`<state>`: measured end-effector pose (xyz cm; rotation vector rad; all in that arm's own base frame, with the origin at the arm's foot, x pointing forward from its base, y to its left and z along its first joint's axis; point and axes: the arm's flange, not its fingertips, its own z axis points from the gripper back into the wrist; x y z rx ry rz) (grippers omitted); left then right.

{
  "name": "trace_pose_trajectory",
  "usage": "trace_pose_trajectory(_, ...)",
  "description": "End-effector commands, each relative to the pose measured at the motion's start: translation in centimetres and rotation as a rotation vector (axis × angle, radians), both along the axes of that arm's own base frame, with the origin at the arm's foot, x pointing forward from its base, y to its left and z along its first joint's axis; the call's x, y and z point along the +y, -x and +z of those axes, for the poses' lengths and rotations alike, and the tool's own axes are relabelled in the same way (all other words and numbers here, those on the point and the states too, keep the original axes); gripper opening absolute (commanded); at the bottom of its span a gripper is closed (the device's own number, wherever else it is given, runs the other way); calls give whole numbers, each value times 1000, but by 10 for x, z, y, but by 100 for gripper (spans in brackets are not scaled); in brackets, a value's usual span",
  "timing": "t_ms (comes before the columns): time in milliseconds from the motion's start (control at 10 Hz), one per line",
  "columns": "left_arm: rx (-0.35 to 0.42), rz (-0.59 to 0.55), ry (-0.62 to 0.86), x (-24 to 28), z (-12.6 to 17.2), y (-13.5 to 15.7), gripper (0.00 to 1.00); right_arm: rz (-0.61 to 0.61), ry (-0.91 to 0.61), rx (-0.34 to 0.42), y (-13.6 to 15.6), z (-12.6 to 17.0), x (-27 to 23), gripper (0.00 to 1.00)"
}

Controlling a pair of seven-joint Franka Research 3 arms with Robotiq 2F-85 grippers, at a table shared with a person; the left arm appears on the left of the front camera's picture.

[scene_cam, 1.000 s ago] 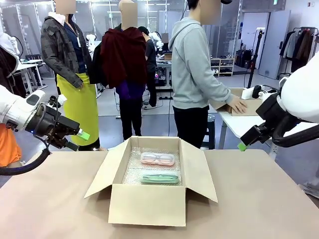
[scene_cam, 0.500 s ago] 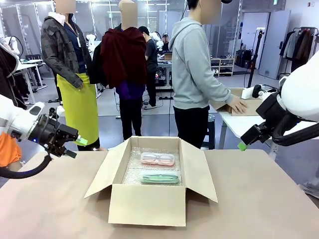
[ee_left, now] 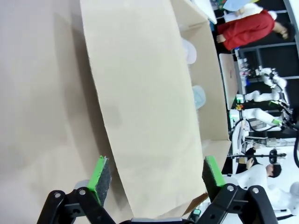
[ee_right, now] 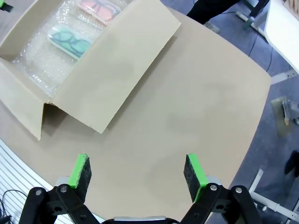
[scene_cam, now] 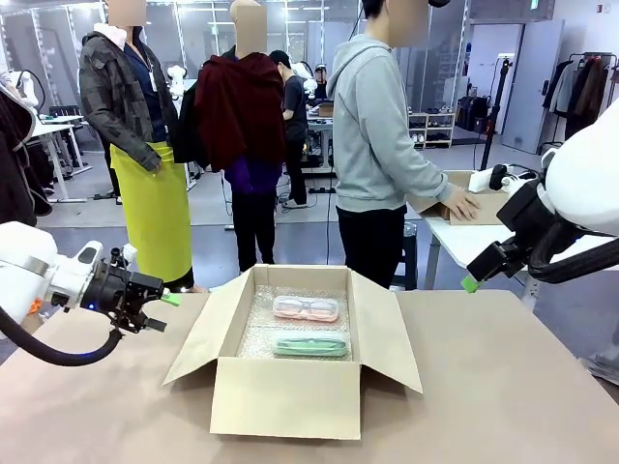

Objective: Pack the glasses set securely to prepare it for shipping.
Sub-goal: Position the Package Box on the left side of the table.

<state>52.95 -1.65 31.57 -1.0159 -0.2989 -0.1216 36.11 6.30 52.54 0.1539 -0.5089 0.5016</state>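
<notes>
Plainly, left fingers [scene_cam: 169, 299] and right fingers [scene_cam: 470, 284] gape empty while the glasses set [scene_cam: 308, 344] lies boxed.

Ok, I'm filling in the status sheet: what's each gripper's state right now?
Left gripper: open, holding nothing.
Right gripper: open, holding nothing.

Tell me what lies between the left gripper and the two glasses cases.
The box's left flap, folded outward, stands between the left gripper and the pink case and green case, as the front view shows.
</notes>
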Motion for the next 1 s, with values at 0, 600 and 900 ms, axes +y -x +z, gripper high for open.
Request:
trace_pose_trajectory(0, 19, -7, 58, 0, -13, -16, 100, -13, 4, 12, -1, 3, 2, 100)
trace_pose_trajectory(600, 96, 12, 179, -12, -56, -24, 100, -13, 4, 12, -1, 3, 2, 100)
trace_pose_trajectory(900, 135, -5, 218, -23, -57, -18, 100, -13, 4, 12, -1, 3, 2, 100)
